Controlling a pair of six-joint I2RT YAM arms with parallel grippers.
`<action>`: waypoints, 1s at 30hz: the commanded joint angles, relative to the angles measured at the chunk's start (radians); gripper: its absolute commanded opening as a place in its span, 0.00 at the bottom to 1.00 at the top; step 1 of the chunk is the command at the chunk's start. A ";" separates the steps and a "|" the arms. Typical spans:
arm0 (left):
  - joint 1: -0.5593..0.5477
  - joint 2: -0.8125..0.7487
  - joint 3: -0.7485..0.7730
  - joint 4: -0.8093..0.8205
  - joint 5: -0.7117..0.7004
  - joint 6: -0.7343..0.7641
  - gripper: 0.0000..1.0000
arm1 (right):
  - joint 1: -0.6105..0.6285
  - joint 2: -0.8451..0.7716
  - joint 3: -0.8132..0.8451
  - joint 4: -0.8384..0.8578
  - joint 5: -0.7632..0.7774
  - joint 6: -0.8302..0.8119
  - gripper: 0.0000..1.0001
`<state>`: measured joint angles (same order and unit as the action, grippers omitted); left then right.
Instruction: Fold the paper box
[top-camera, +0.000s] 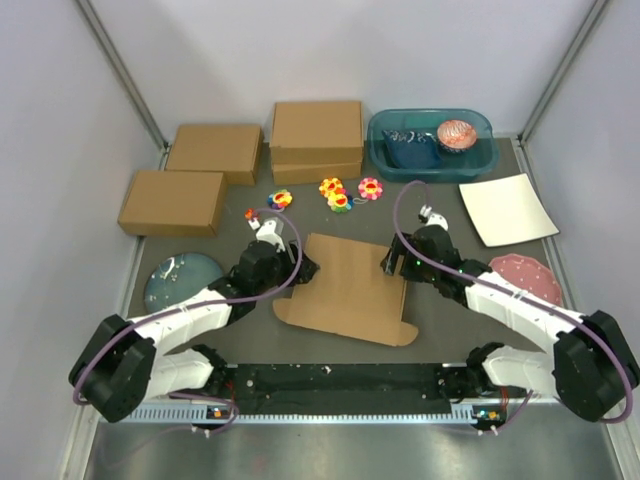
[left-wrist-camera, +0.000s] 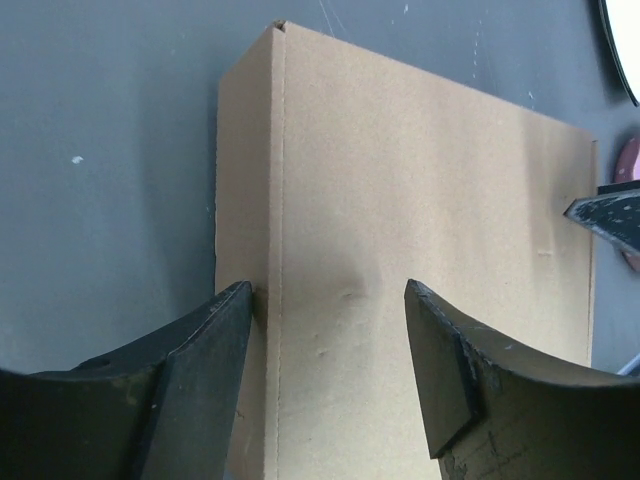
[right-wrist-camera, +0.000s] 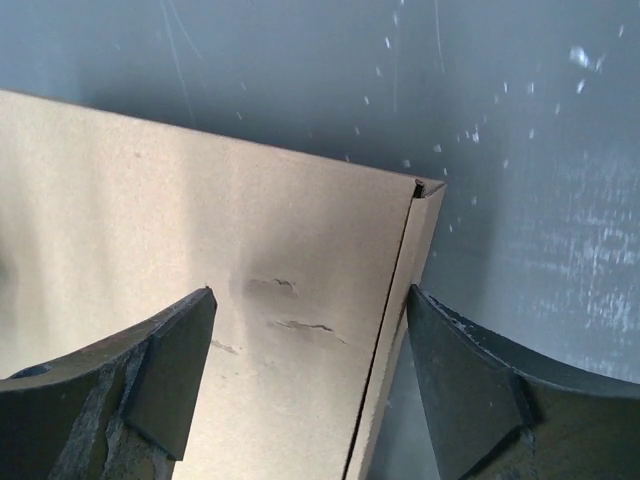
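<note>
A dark grey counter (top-camera: 450, 330) enclosed by pale walls (top-camera: 60, 120) is recorded. The paper box (top-camera: 350, 285) is laid mid-counter, partly folded. From above, the fingertips at its two side edges are masked. In the wrist views a folded side strip is seen along each edge. The left gripper (left-wrist-camera: 330, 300) is spread wide across the left crease, and the right gripper (right-wrist-camera: 310, 300) likewise across the right. Nothing is clamped by either. Contact with the cardboard cannot be confirmed.

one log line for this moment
paper box: partly folded | left gripper: open over left-edge crease | right gripper: open over right-edge crease
</note>
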<state>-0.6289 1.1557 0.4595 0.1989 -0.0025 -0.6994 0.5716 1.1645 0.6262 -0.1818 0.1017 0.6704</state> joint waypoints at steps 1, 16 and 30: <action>-0.005 0.025 -0.028 0.115 0.119 -0.028 0.66 | 0.005 -0.057 -0.072 0.090 -0.074 0.046 0.80; -0.005 0.009 -0.074 0.093 0.159 -0.045 0.63 | 0.005 -0.164 -0.048 -0.151 -0.019 0.046 0.87; -0.003 -0.010 -0.183 0.181 0.159 -0.086 0.34 | 0.053 0.058 -0.100 0.163 -0.165 0.071 0.44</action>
<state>-0.6140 1.1473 0.3069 0.3279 0.1158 -0.7631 0.5911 1.1007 0.4938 -0.1864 0.0887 0.7338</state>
